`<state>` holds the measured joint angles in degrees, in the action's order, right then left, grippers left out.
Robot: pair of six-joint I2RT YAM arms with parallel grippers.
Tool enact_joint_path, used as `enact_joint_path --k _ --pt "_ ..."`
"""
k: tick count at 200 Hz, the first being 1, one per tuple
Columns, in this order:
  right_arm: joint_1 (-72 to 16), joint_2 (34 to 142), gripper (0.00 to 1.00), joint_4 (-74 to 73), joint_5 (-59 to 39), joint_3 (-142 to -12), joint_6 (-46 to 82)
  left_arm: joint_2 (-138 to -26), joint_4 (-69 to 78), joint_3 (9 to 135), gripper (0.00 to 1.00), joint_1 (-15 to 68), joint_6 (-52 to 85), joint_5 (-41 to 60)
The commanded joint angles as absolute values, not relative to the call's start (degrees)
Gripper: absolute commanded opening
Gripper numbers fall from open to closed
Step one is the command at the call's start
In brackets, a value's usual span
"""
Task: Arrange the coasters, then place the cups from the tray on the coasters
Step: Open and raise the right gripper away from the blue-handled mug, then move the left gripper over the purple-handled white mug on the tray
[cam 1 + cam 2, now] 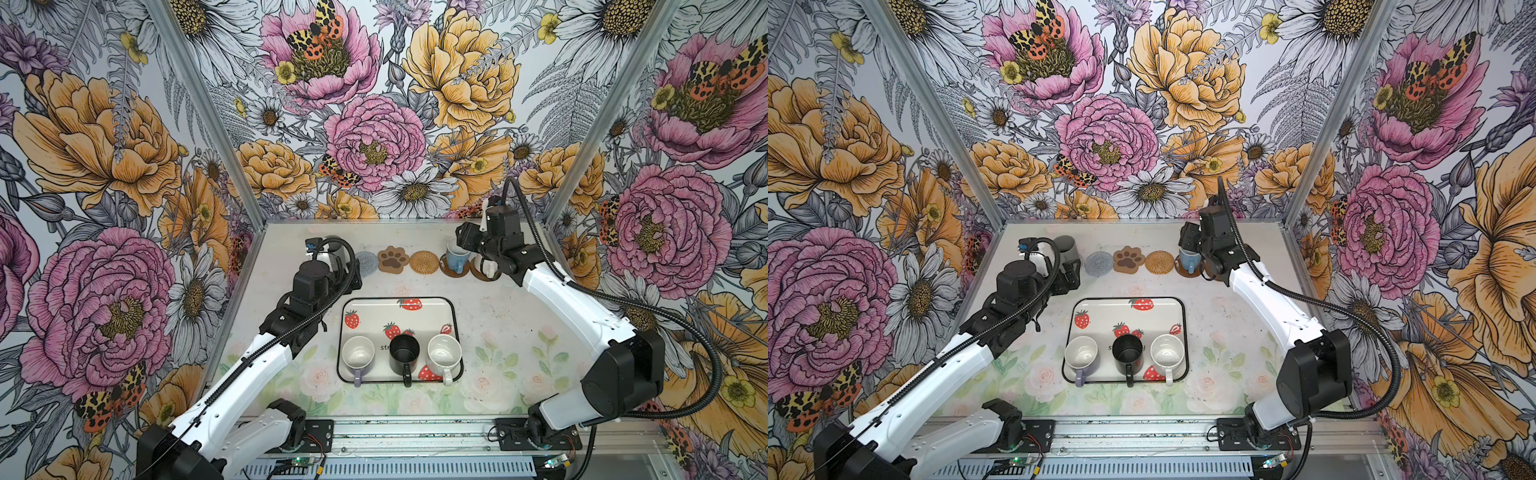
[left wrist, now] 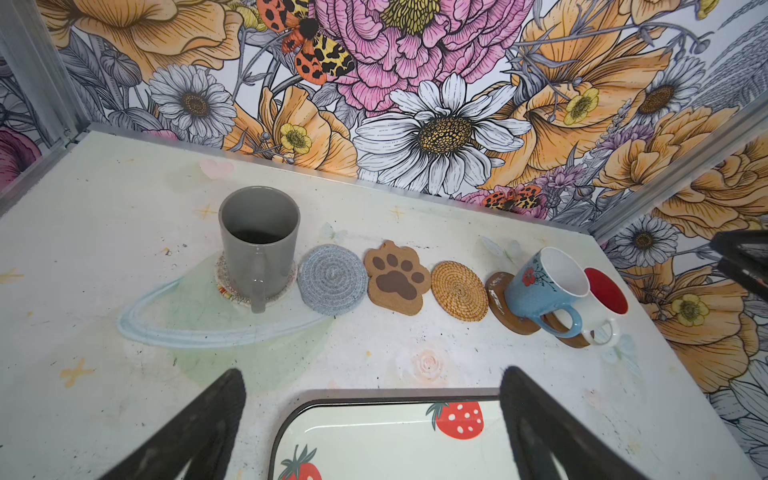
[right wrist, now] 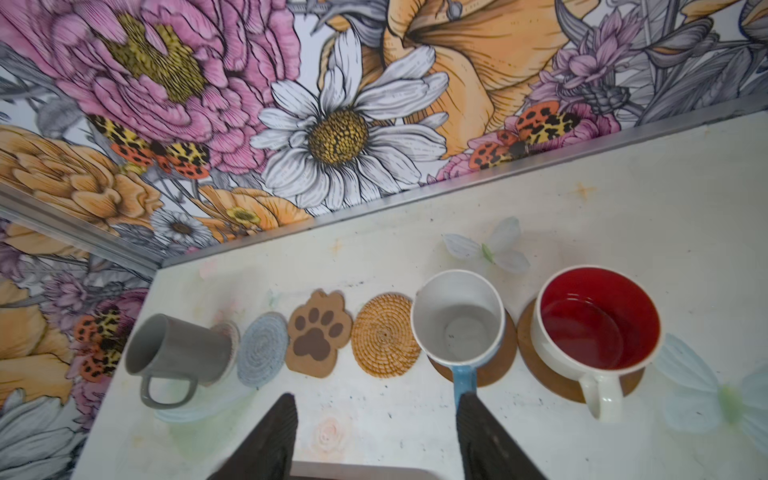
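Note:
Coasters line the back of the table: a grey woven round (image 1: pixel 365 262), a paw shape (image 1: pixel 392 258), a rattan round (image 1: pixel 424 262) and a dark brown round (image 2: pixel 496 291). A tall grey cup (image 2: pixel 259 241) stands on a pale woven coaster (image 2: pixel 226 286) at the left end. A light blue cup (image 3: pixel 457 320) and a red-lined white cup (image 3: pixel 598 320) stand on brown coasters. The strawberry tray (image 1: pixel 415 316) holds lavender (image 1: pixel 358 353), black (image 1: pixel 404 353) and speckled white (image 1: pixel 444 353) cups. My left gripper (image 2: pixel 372 382) hangs open over the tray's far edge. My right gripper (image 3: pixel 376 403) is open and empty, one fingertip (image 3: pixel 471 409) beside the blue cup's handle.
Floral walls with metal corner posts (image 1: pixel 199 104) enclose the table on three sides, close behind the coaster row. Bare tabletop (image 1: pixel 519 332) lies to the right of the tray. The arm bases (image 1: pixel 291 432) sit on a rail at the front edge.

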<state>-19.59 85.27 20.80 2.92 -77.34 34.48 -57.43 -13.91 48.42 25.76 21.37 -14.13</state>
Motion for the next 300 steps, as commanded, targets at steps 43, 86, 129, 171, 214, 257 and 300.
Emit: enact_joint_path --k 43,86,129,171,214,257,300 --pt "-21.18 78.50 0.63 -2.11 -3.88 -61.45 42.73 -57.50 -18.05 54.50 0.94 30.06 22.83 -15.14" --pt "-21.18 78.97 0.64 -11.19 -6.87 -57.23 43.67 -57.08 -24.53 57.52 0.94 33.26 22.70 -14.85" --pt "-21.18 79.36 0.64 -15.40 -6.81 -55.33 43.18 -54.69 -33.57 58.71 0.94 34.31 22.17 -13.59" --pt "-21.23 79.28 0.64 -16.24 -6.80 -54.84 41.31 -52.90 -45.45 59.36 0.93 35.30 22.41 -9.83" --pt "-21.10 80.62 0.64 -16.83 -6.16 -54.97 40.97 -52.21 -59.79 60.87 0.87 40.01 27.54 -9.98" --pt "-21.09 83.02 0.64 -16.52 -7.20 -56.31 41.53 -49.98 -66.34 56.92 0.82 45.41 34.06 -8.76" --pt "-21.10 85.11 0.64 -16.61 -8.40 -57.44 42.45 -48.35 -66.87 50.86 0.79 50.56 40.84 -7.21"
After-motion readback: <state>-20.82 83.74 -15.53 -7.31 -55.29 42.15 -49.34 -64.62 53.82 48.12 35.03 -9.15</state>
